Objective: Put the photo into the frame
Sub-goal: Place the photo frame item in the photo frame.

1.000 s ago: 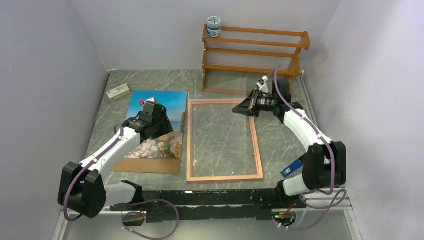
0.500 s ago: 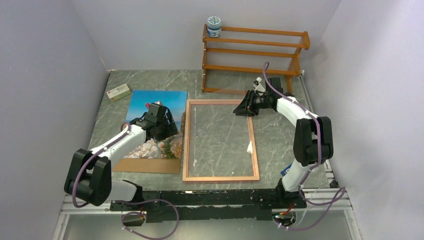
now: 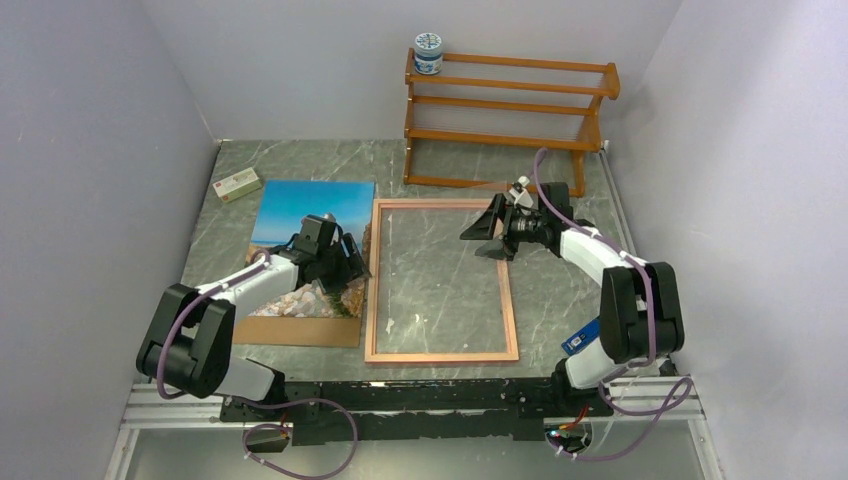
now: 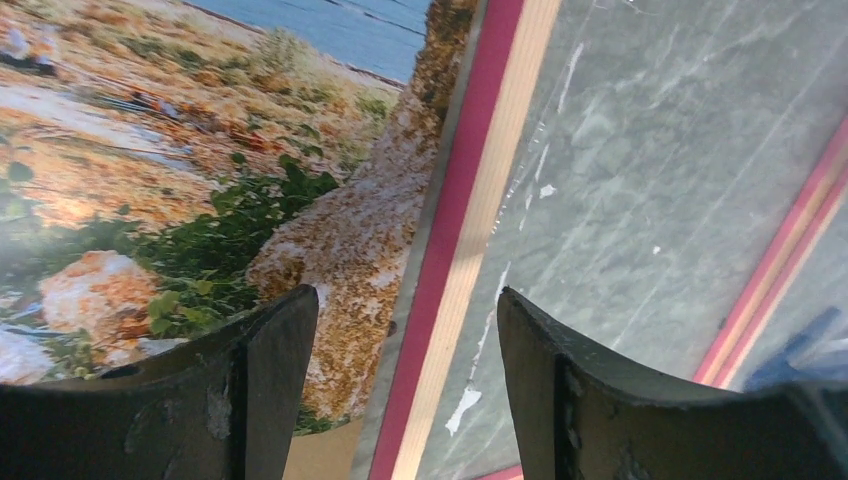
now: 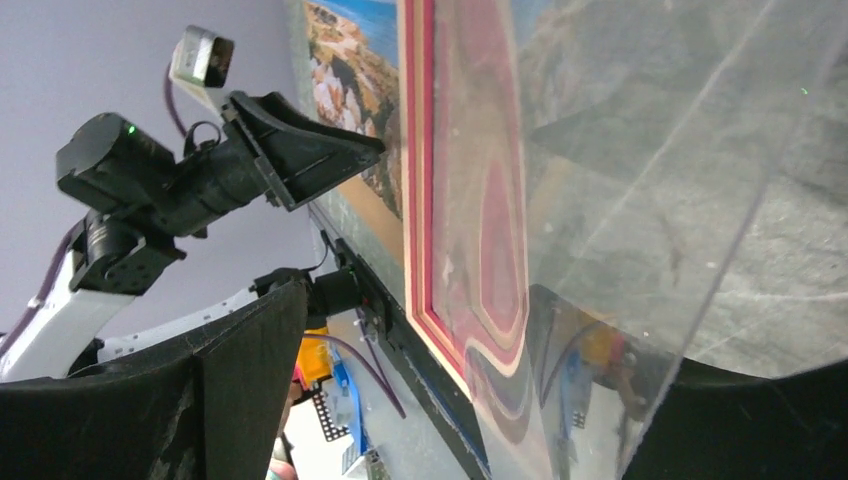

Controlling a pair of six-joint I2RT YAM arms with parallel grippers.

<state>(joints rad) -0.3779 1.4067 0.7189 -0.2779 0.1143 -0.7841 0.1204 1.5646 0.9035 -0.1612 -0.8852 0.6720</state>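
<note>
Now spread wide, the right gripper is hovering at the thin pink-and-wood rectangular frame's far-right corner. The left gripper, also spread, is reaching the seashore photo's right edge.

The frame lies flat beside the photo, left claw over the photo's edge, right claw over the frame.

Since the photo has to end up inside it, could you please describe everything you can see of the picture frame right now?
The frame is a large, thin rectangle lying flat on the grey marbled table, pale wood side up, pink showing along its rails in the wrist views. A clear, bendy sheet rises from it between the right claw's fingers. The photo lies close along its left rail, where the open left claw hovers. The open right claw hangs over its far right corner; contact there is unclear.
</note>
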